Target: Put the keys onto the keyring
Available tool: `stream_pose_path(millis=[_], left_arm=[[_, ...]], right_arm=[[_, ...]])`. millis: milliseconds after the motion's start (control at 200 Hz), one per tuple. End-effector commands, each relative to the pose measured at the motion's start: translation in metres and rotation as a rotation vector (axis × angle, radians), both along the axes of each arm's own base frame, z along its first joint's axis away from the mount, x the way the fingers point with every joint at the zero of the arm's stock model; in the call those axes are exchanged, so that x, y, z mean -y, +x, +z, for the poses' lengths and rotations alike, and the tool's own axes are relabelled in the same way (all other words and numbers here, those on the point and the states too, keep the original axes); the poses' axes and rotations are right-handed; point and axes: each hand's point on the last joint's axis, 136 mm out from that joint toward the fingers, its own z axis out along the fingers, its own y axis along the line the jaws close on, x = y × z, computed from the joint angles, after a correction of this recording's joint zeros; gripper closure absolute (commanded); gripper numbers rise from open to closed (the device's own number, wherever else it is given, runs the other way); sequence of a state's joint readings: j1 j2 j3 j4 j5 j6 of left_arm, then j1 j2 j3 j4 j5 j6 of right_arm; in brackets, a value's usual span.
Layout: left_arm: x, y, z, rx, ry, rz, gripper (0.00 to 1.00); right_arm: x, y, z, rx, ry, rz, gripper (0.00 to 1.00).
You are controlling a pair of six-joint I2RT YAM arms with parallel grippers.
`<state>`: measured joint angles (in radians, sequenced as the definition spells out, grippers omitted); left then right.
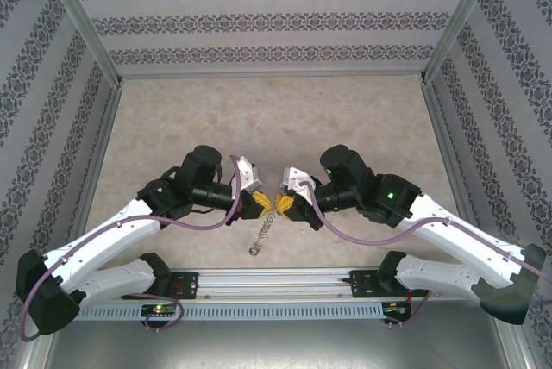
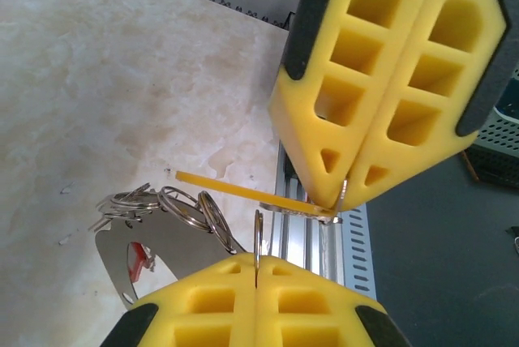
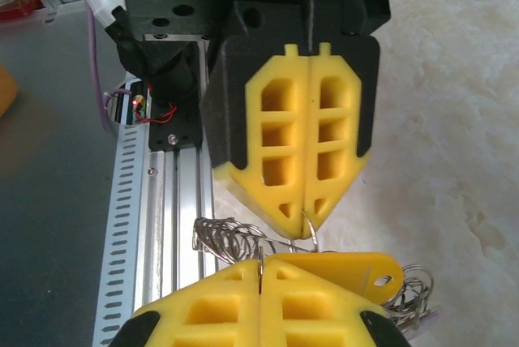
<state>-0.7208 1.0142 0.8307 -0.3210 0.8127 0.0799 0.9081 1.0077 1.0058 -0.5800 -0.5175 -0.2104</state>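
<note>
- Shut tight, the left gripper [image 2: 256, 264], pinching one loop of the keyring [image 2: 258, 237] edge-on, straight out of its seam.
- Tip to tip against it, the right gripper [image 2: 341, 198], also closed, touching a flat yellow tag [image 2: 243, 191]; cannot tell whether tag or wire is pinched.
- Trailing from the pinch toward the near edge of the table [image 1: 276, 128]: further loops, then the keys [image 2: 170, 242].
- Equally near both arms.

You've got bright, even, diffuse light in the overhead view, with soft faint shadows under the arms on the beige marbled tabletop [image 1: 259, 110]. In your wrist views the nearest yellow foam finger pads [image 2: 203, 314] look clear. The silvery metal rings [image 2: 186, 209] glint and the thin yellow plastic tag [image 2: 235, 190] reads sharp.
</note>
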Motion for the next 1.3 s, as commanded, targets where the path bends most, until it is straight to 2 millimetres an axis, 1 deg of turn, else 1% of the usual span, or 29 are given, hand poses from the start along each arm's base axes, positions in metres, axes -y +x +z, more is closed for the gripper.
stream_pose_path(millis=[0, 115, 310, 400, 525, 809, 1294], left_arm=[[0.006, 0.000, 0.023, 0.097, -0.069, -0.028, 1.00], [0.005, -0.002, 0.024, 0.099, -0.072, -0.032, 1.00], [0.005, -0.002, 0.024, 0.098, -0.072, -0.033, 1.00], [0.005, -0.002, 0.024, 0.100, -0.072, -0.033, 1.00], [0.005, -0.002, 0.025, 0.102, -0.073, -0.032, 1.00], [0.005, -0.002, 0.024, 0.100, -0.073, -0.035, 1.00], [0.005, -0.003, 0.024, 0.099, -0.074, -0.035, 1.00]], right_arm=[[0.001, -0.007, 0.000, -0.023, 0.005, 0.017, 1.00], [-0.001, -0.005, -0.003, -0.021, -0.003, 0.011, 1.00], [0.009, 0.015, -0.005, 0.044, -0.036, -0.094, 1.00], [0.011, 0.019, -0.006, 0.053, -0.040, -0.113, 1.00], [0.011, 0.020, -0.003, 0.061, -0.030, -0.113, 1.00], [0.005, 0.017, -0.008, 0.032, -0.033, -0.083, 1.00], [0.002, 0.020, -0.009, 0.036, -0.031, -0.082, 1.00]])
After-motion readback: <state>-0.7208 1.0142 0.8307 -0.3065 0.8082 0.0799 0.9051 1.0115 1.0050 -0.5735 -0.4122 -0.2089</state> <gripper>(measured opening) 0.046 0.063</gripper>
